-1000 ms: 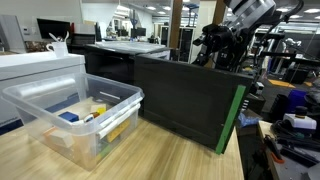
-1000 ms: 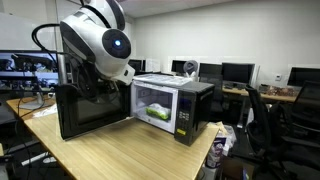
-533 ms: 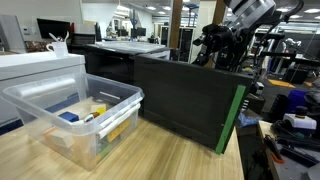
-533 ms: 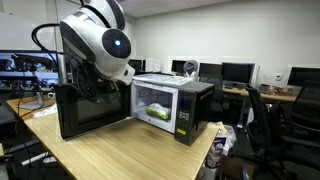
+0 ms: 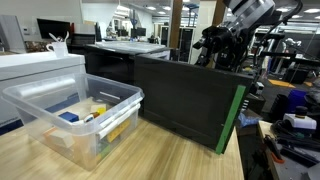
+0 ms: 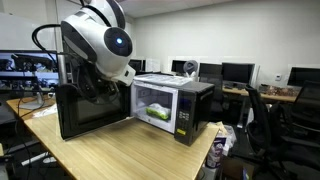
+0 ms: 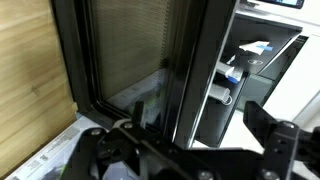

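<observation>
A black microwave [image 6: 180,105] stands on a wooden table [image 6: 120,155] with its door [image 6: 90,112] swung wide open. The door's back is a dark panel with a green edge [image 5: 185,95]. A pale green item [image 6: 158,113] lies inside the lit cavity. My gripper [image 5: 210,48] hangs at the door's top edge and is partly hidden behind the white arm [image 6: 105,40]. In the wrist view my gripper [image 7: 190,142] is open. The door's edge [image 7: 185,90] runs between its two dark fingers [image 7: 278,135], with a gap on each side.
A clear plastic bin [image 5: 75,118] with several small items sits on the table beside the door. A white box [image 5: 35,68] stands behind it. Office desks, monitors [image 6: 235,72] and chairs [image 6: 275,120] surround the table. Clutter lies at the table's edge [image 5: 295,125].
</observation>
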Controlling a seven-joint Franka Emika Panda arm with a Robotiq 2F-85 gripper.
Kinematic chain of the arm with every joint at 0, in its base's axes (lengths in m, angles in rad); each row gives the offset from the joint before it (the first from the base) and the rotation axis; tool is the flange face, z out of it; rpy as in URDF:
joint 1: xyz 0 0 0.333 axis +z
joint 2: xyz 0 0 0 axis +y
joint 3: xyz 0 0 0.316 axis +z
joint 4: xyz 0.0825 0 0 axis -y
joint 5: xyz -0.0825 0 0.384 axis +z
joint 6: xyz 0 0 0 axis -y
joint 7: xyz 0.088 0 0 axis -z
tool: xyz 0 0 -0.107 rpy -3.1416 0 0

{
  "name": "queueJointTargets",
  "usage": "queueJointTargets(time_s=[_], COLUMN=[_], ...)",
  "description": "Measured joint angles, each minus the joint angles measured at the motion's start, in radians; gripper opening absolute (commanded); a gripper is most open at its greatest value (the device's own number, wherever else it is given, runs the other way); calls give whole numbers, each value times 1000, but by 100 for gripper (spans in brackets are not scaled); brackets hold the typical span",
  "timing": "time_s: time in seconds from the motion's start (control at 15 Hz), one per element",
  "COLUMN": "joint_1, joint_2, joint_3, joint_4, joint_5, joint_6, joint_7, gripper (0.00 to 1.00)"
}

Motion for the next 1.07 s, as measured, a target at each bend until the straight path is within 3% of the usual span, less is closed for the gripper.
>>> queueJointTargets(time_s=[0.33,0.67,1.07], joint_1=[-2,0,6], joint_2=[8,8,9], joint_3=[7,36,65], joint_4=[28,50,78], joint_5=[-193,-472,-667], joint_6=[131,260,315], joint_7=[153,356,537], gripper=[100,100,100])
